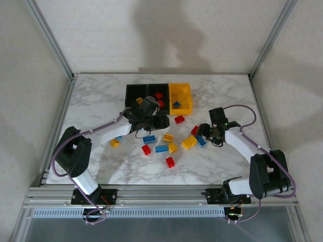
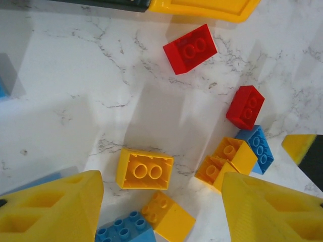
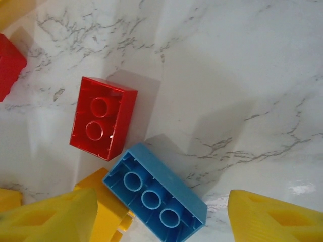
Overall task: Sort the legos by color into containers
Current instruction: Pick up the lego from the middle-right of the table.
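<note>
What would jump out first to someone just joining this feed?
Red, yellow and blue legos lie scattered mid-table, with the yellow bin and two black bins in a row behind. Both tools are open above them: the left tool over a yellow brick, the right tool over a blue brick.

Marble worktop, three joined containers at its back. Right in front of them sits a red lego. Further forward, loose legos lie scattered in red, yellow and blue, with another red brick farthest from the containers.
</note>
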`<state>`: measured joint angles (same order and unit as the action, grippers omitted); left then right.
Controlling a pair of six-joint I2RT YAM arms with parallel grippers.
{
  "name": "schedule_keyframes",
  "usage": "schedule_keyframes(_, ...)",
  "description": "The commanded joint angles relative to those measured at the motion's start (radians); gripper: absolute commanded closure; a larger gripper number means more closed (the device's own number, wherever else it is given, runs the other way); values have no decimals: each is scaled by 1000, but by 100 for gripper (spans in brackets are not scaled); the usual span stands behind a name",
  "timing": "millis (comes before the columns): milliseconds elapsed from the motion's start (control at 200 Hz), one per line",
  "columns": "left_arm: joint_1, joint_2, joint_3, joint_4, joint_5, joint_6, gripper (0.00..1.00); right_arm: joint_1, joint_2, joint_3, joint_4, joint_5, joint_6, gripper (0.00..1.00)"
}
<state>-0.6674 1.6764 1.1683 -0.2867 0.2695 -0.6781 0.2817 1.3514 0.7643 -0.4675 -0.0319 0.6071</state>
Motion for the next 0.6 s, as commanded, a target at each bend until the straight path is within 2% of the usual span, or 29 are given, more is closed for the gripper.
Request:
schedule_keyframes(0, -16, -8, -12, 44, 9, -21, 36, -3, 19, -18, -9, 53, 20, 32)
schedule_keyframes(110, -18, 1, -9, 44, 10, -24, 36, -3, 54, -28, 9, 43, 11, 33)
schedule_keyframes(335, -21, 11, -18, 42, 7, -28, 37, 8, 53, -43, 33, -7, -12, 28)
schedule_keyframes(596, -21, 26, -15, 43, 7, -32, 37, 74, 76, -25, 14, -12, -26, 27)
